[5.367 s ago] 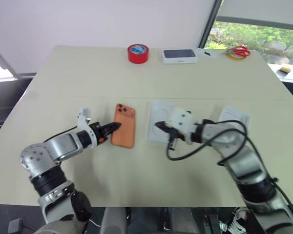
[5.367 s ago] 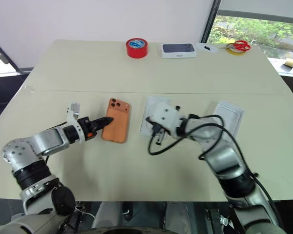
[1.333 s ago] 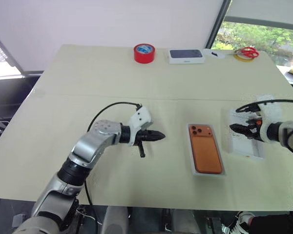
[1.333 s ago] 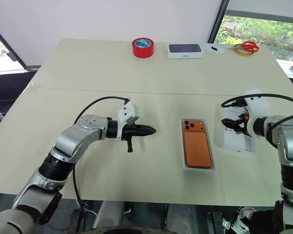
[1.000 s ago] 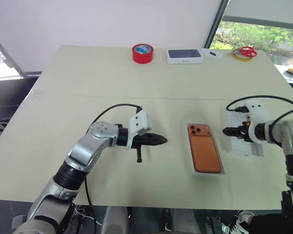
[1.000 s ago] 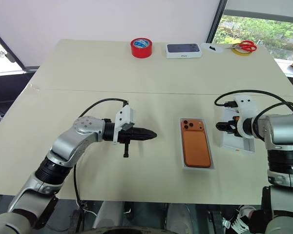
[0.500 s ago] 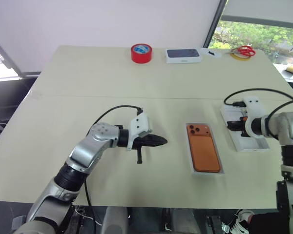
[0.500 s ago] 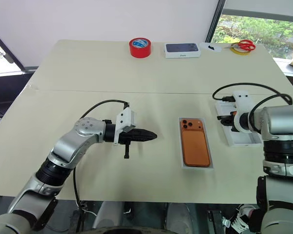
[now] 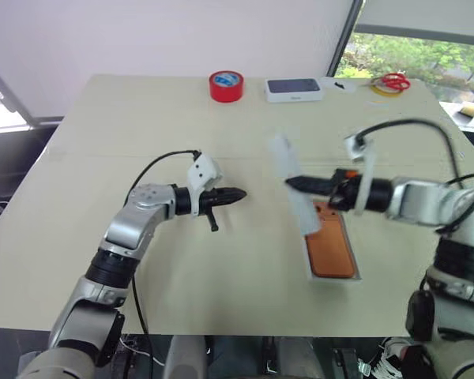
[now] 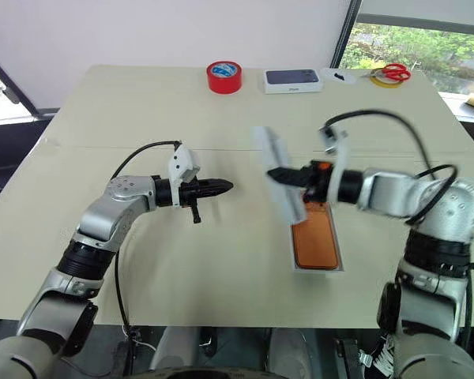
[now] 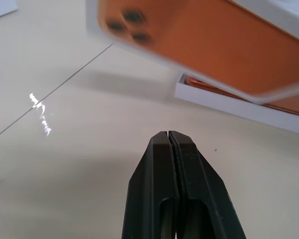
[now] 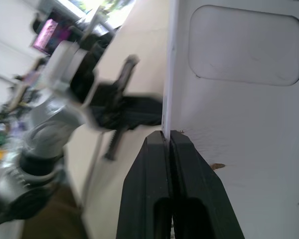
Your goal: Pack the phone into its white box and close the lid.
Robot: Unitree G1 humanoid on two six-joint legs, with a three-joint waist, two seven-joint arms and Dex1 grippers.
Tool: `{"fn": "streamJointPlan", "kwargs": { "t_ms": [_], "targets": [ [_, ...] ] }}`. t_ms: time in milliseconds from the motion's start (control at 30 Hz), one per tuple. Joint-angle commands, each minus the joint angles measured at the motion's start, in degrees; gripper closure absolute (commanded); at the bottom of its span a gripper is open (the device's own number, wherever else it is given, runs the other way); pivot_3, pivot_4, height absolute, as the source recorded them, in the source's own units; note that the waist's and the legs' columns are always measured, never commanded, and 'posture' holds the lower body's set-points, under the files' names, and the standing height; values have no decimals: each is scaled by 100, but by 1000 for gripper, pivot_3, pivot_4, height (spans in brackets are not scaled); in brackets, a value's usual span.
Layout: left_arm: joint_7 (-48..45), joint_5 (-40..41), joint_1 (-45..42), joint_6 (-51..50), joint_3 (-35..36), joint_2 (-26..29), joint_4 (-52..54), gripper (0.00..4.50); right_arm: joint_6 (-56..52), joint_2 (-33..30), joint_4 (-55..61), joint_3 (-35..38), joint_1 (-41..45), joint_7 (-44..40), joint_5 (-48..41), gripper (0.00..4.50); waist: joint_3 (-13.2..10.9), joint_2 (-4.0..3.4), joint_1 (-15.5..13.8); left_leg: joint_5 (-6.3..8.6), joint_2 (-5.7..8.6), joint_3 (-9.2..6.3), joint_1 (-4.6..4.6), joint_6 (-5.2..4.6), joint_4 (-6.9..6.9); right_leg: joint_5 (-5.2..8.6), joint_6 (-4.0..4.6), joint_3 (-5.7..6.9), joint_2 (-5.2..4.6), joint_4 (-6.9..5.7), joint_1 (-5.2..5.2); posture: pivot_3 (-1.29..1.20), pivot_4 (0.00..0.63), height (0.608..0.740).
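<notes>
The orange phone [image 9: 332, 249] lies face down in the white box [image 9: 310, 267] on the table, right of centre. Above its far end the lid [image 9: 291, 188] hangs tilted in the air, with my right gripper [image 9: 295, 183] shut on its edge. The right wrist view shows the lid's white inner face [image 12: 244, 79] with a rounded-rectangle outline and my fingers [image 12: 157, 164] pinched on its rim. In the left wrist view the lid's outer face [image 11: 204, 45] is orange with camera lenses, over the box [image 11: 229, 102]. My left gripper [image 9: 238, 193] is shut and empty, pointing at the lid from the left.
At the table's far edge stand a red tape roll [image 9: 225, 85] and a thicker white box with a dark phone picture [image 9: 293, 89]. Red scissors on a yellow tape ring [image 9: 389, 82] lie at the far right. Black cables loop over both wrists.
My right gripper has shut on the lid at the right, lifted it and swung it left over the phone's far end. My left gripper has moved a little farther away and leftward.
</notes>
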State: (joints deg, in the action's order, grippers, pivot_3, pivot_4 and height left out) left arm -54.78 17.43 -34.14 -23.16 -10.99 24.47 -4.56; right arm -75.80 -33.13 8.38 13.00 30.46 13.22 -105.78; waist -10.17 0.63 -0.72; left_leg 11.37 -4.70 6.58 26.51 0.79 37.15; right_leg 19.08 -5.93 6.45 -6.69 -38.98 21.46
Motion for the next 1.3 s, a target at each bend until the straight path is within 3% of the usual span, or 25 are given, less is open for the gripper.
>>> {"fn": "streamJointPlan", "kwargs": {
  "t_ms": [33, 300, 400, 500, 600, 800, 1033, 1133, 1300],
  "targets": [
    [-13, -16, -56, 162, 82, -25, 110, 4468, 891, 124, 717, -318, -439, 720, -722, 4466, 0, 0, 6, 0, 0, 0, -1, 0, 2, 0, 0, 0, 0, -1, 0, 0, 150, 730],
    [-49, -58, 93, 71, -139, -157, 376, 4468, 1439, -20, 1126, -628, -1173, 947, -722, 4466, 1, 0, 10, 0, -4, -16, -4, 0, -1, 0, 0, -3, 6, -1, 0, 0, 150, 730],
    [-70, -34, 161, -54, -384, -345, 589, 4468, 1535, -26, 1121, -585, -1271, 1059, -722, 3579, 1, 0, 2, 0, -3, -18, -3, 0, -1, 0, 0, -3, 6, 0, -1, 0, 150, 730],
    [-100, -128, 218, -63, -654, -464, 713, 4468, 1613, -60, 1142, -551, -1204, 1173, -722, 2088, 1, 0, 5, 0, -2, -19, -3, 0, -1, 0, 0, -3, 5, 0, -1, 0, 150, 730],
    [-32, -195, 194, -73, -884, -692, 681, 4468, 1557, -506, 1182, -485, -1002, 1134, -722, 638, 2, -3, 3, 0, -2, -19, -4, 0, -1, 0, 0, -5, 5, 0, 0, 0, 150, 730],
    [131, -317, 32, -79, -1133, -1171, 477, 4468, 1379, -2264, 878, -130, -865, 930, -557, 638, 1, -2, -6, 1, 0, -20, -3, -2, -1, 0, 0, -5, 2, 3, 0, 0, 150, 730],
    [220, -484, -140, -48, -1346, -1660, 106, 4468, 1454, -2953, 878, 177, -1350, -103, 1242, 638, 2, -1, -3, 1, -1, -18, -4, -2, -1, 0, 0, -5, 5, 5, -1, 0, 150, 730],
    [192, -477, -148, -80, -1350, -1766, 65, 4468, 1519, -2979, 976, 245, -1480, -488, 1847, 1501, 2, -1, 1, 1, -1, -19, -4, -2, -1, 0, 0, -5, 5, 5, -1, 0, 150, 730],
    [268, -328, -145, -276, -1107, -1806, 162, 4468, 1518, -3053, 1138, 99, -1597, -865, 2974, 4025, 2, -1, -3, 1, -1, -20, -4, -1, -1, 0, 0, -5, 4, 5, -1, 0, 150, 730]
  ]
}}
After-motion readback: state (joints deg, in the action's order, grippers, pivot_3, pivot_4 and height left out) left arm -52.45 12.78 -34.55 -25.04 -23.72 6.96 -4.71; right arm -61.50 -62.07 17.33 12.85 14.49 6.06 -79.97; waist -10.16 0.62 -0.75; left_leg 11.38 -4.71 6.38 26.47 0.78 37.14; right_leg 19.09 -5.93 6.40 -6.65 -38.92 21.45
